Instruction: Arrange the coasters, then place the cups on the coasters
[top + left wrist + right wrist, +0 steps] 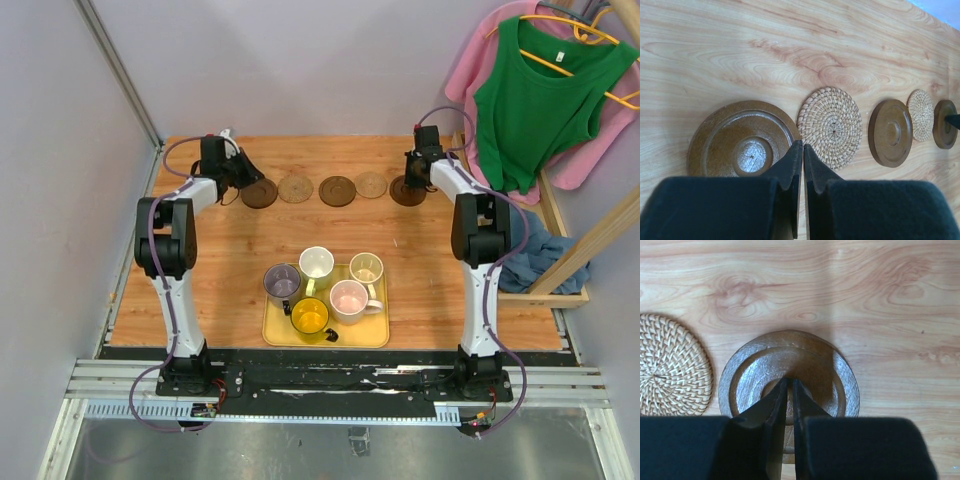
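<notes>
On a wood-grain table [200,290] walled in pale lilac, green top [540,110] hung at right: five coasters [337,190], one row along the far edge (dark, woven, dark, woven, dark). Left claw [803,146]: fingers pressed together, gripping nothing, tips over the right rim of the left end coaster [730,130]. Right claw [790,381]: likewise closed and empty, over the right end coaster [810,355]; contact unclear. Five cups [317,265]: on yellow tray [375,338], near edge.
</notes>
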`<action>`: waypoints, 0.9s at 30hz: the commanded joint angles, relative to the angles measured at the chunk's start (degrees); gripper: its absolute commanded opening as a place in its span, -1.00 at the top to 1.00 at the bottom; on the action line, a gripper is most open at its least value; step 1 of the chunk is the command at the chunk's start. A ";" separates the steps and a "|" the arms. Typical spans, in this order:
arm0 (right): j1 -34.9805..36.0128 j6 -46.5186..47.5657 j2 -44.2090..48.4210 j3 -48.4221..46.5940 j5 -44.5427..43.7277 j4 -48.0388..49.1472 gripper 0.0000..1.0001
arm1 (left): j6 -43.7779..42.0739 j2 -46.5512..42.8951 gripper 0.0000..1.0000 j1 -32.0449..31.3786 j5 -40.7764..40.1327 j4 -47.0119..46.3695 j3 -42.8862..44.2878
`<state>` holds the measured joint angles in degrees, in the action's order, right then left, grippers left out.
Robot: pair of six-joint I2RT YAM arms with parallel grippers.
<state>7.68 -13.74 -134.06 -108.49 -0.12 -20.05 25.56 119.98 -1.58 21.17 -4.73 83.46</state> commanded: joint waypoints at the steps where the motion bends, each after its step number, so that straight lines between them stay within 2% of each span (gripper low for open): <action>1: -1.89 -1.23 -2.95 -0.35 -4.92 -4.82 0.80 | 0.01 1.64 0.84 0.35 1.12 -0.33 0.94; 10: -2.41 -2.80 -2.39 0.94 -4.39 -5.70 0.80 | 0.71 2.94 0.85 0.35 2.17 -0.81 1.87; 19: -2.23 -3.39 2.28 5.11 -3.98 -4.67 0.81 | 1.44 4.07 0.96 0.35 3.43 -1.77 2.41; 27: -0.58 -0.02 6.27 4.29 -2.96 -2.82 0.78 | 1.43 4.54 0.99 0.35 4.24 -1.94 2.46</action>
<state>6.57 -16.21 -130.82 -104.33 -2.96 -21.47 26.92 123.72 -1.58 23.97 -5.06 84.31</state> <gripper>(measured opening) 0.106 0.011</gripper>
